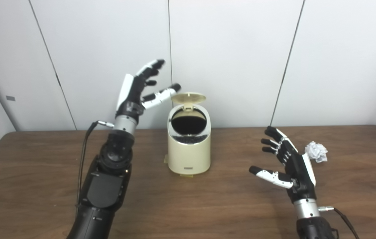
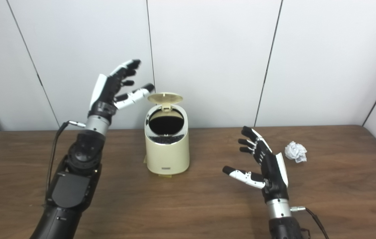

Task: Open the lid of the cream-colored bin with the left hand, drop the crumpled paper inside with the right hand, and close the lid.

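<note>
Nearest the camera, at the worktop's point(image 1: 188, 205) near edge, both black forearms rise into view, one toward each near corner. Toward the right side, the right hand point(image 1: 289, 166) hovers low over the wood with its fingers point(image 1: 274, 141) spread wide and its thumb stretched out toward the middle of the worktop; it holds nothing. Just beyond it, closer to the right edge, the crumpled paper point(image 2: 296, 151) lies on the wood, near the back of that hand; whether they touch cannot be told from the left eye view, while the right eye view shows a clear gap between them. At the middle of the worktop, closer to the far edge than the near one, stands the cream-colored bin point(image 1: 189, 151), upright, with its lid point(image 1: 188, 97) tipped up and back on its hinge so the dark round opening shows. Left of the bin, the left hand point(image 1: 138, 89) is raised well above the worktop, level with the lid, fingers apart and empty. Its thumb tip reaches toward the lid's left rim and sits just beside it; contact cannot be made out. White wall panels point(image 1: 234, 49) stand behind the far edge.
</note>
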### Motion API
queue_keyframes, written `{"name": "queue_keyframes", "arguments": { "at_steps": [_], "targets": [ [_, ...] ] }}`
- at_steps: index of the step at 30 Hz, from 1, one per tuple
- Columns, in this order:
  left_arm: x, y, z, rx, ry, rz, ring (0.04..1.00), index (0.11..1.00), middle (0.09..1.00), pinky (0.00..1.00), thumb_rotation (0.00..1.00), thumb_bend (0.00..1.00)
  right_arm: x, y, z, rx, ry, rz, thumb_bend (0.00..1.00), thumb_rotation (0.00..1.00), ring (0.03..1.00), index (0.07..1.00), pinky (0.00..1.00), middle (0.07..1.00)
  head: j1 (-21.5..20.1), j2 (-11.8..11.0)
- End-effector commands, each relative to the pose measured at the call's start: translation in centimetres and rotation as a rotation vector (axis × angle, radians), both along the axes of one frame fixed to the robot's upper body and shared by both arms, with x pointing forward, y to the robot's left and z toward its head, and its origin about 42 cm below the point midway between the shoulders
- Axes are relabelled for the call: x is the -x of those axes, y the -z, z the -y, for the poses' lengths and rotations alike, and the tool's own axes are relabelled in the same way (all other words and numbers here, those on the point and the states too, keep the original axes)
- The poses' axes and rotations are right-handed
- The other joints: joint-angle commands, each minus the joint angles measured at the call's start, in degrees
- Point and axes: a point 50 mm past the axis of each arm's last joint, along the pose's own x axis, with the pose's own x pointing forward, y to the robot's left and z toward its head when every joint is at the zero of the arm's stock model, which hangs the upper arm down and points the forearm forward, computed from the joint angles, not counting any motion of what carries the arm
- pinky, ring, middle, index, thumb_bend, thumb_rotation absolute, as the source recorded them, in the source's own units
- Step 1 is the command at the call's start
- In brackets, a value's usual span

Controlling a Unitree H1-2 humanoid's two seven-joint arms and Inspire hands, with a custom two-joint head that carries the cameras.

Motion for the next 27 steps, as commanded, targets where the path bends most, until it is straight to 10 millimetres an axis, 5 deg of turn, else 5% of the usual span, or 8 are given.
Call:
{"name": "queue_keyframes", "arguments": {
  "at_steps": [1, 5, 17, 27],
  "targets": [
    [-0.5, -4.0, 0.4, 0.14, 0.092, 0.13, 0.856, 0.877, 0.87, 0.75, 0.31, 0.76, 2.9, 4.9, -0.8, -0.041, 0.011, -0.143, 0.75, 0.21, 0.777, 0.845, 0.71, 0.848, 0.0, 0.0],
    [-0.5, -3.2, -0.9, 0.287, 0.163, 0.113, 0.866, 0.896, 0.899, 0.79, 0.3, 0.73, 3.0, 5.0, -0.8, -0.044, 0.01, -0.142, 0.75, 0.19, 0.779, 0.842, 0.71, 0.846, 0.1, 0.2],
    [3.5, 7.6, -4.7, 0.342, 0.146, 0.006, 0.857, 0.914, 0.882, 0.79, 0.43, 0.81, 3.2, 4.4, -0.5, -0.045, 0.025, -0.119, 0.77, 0.21, 0.763, 0.84, 0.69, 0.843, -0.2, 0.9],
    [7.7, 14.5, -5.8, 0.392, 0.099, -0.092, 0.857, 0.91, 0.89, 0.77, 0.36, 0.75, 2.9, 4.2, 0.0, -0.046, 0.034, -0.108, 0.78, 0.23, 0.762, 0.838, 0.67, 0.838, -0.5, 0.7]
  ]
}}
